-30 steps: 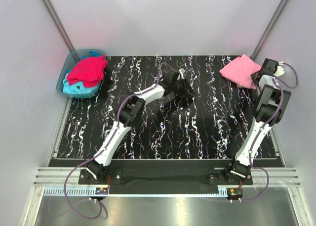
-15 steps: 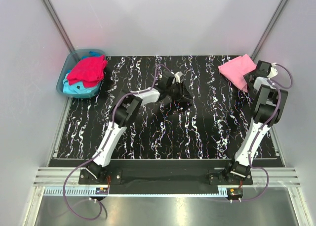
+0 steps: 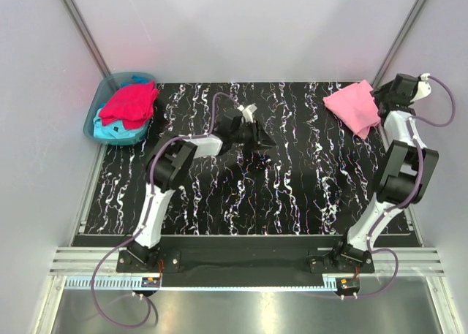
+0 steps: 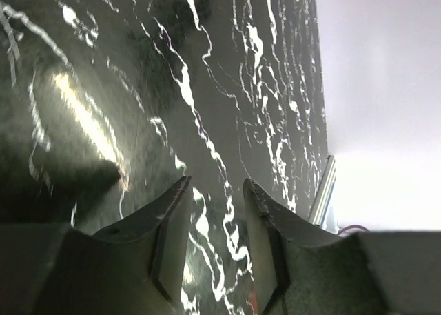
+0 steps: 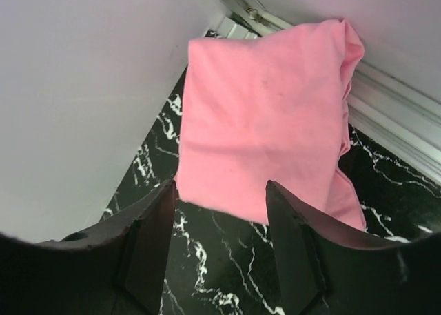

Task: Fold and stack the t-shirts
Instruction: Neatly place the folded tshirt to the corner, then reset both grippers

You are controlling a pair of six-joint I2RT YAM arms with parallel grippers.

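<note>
Your left hand (image 3: 256, 133) sits just toward 12 o'clock of the middle of the black, white-veined tabletop (image 3: 292, 195), well apart from every shirt. In its wrist view the left hand (image 4: 217, 187) has its two fingers parted with a narrow gap, and only bare tabletop (image 4: 138, 87) shows between them, so it is open and holds nothing. Your right hand (image 3: 379, 99) is up at the 1 o'clock corner, right beside the pink shirt (image 3: 353, 107), which lies folded flat on the tabletop against the far right edge. From the right wrist, the right hand (image 5: 220, 187) is spread wide and the pink shirt (image 5: 265, 115) fills the space beyond the fingertips, its near edge showing in the gap; you cannot tell from these views whether the fingers touch the cloth, but they are not closed on it. Over at 10 o'clock, the red shirt (image 3: 130, 104) is heaped on top of the turquoise shirt (image 3: 117, 131), both inside the blue-green tub (image 3: 93, 115) off the far left corner.
</note>
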